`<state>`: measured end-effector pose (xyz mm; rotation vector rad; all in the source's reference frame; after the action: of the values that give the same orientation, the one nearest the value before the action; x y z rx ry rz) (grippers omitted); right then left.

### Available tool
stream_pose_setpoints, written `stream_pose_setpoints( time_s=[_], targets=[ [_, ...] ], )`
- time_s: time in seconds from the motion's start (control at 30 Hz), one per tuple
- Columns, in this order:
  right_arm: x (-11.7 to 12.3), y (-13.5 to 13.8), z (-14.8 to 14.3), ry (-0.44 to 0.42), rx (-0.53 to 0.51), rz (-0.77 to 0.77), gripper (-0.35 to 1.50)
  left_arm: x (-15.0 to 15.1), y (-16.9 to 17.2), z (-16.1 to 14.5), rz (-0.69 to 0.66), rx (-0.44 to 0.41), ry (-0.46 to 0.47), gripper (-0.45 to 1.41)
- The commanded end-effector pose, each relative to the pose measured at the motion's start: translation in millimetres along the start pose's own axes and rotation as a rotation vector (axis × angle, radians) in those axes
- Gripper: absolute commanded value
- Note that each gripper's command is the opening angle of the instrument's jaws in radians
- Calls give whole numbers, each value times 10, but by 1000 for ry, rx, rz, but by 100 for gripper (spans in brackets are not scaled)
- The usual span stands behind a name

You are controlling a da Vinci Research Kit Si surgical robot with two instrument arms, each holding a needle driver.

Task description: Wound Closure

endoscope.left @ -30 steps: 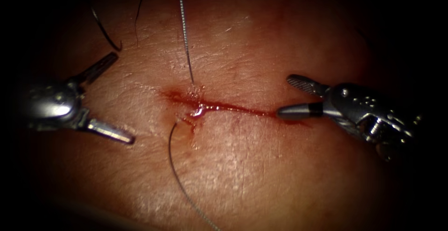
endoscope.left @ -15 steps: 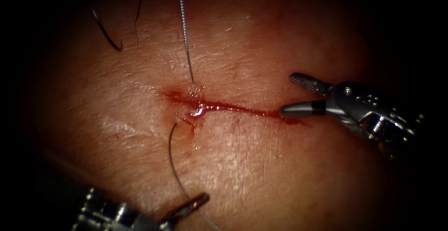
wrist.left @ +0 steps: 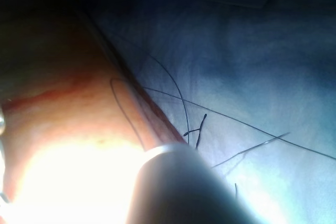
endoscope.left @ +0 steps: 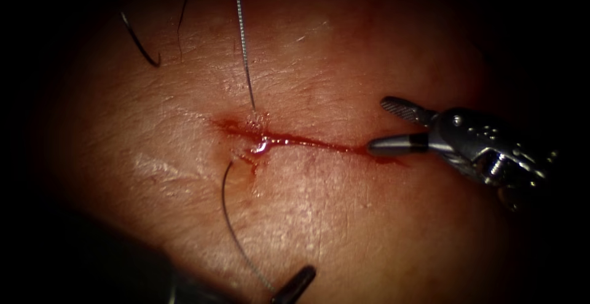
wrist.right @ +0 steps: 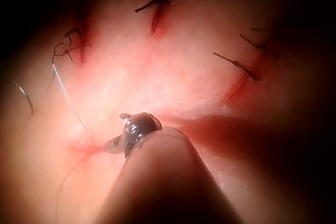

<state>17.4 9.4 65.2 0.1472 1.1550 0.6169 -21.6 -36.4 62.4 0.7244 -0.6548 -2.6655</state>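
Pale pork-belly tissue (endoscope.left: 344,218) spreads across the endoscope view, with the cut (endoscope.left: 295,139) running left to right through its middle and red fluid (endoscope.left: 261,146) pooled toward its left end.

At the upper left a curved needle lies loose on the skin. Just left of centre the thread (endoscope.left: 232,230) leaves the tissue below the cut and curves down toward the bottom edge, its long axis close to vertical; a second strand (endoscope.left: 244,43) rises straight up from above the cut. No needle can be made out in the tissue.

The left tool (endoscope.left: 295,284) shows as a dark tip at the bottom edge, just beside the lower run of the thread and by far the nearer arm to it. Whether it has hold of the strand cannot be told.

The right tool (endoscope.left: 387,126) sits at the right end of the cut, jaws spread and holding nothing.

Half a second ago the left tool's tip reached higher up along the strand; a second ago it stood open at the far left. The right tool has kept its place.
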Motion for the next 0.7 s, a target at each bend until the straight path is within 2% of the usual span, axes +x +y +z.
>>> stream_pose_setpoints(
  time_s=[0.03,0.07,0.13,0.37,0.47,0.5,0.57,0.63,0.7],
  targets=[
    [-3,-4,9,1,4,2,130,-2,8,9,-4,8,-11,59],
    [-3,-4,9,1,4,2,130,-7,10,18,-5,9,-13,51],
    [-3,-5,9,1,4,2,130,-13,15,26,-5,8,-10,47],
    [-3,-8,11,2,4,2,130,-39,23,46,-14,-8,-3,49],
    [-4,-9,12,3,4,6,130,-47,14,37,-29,-23,42,59],
    [-4,-9,12,2,3,6,130,-48,10,30,-101,-32,95,71],
    [-4,-9,12,2,3,6,130,-48,6,23,-153,-38,145,86],
    [-4,-9,12,3,4,6,130,-49,0,6,-193,-32,205,84],
    [-4,-9,12,3,4,6,130,-48,2,-1,-203,-35,210,81]
  ],
)
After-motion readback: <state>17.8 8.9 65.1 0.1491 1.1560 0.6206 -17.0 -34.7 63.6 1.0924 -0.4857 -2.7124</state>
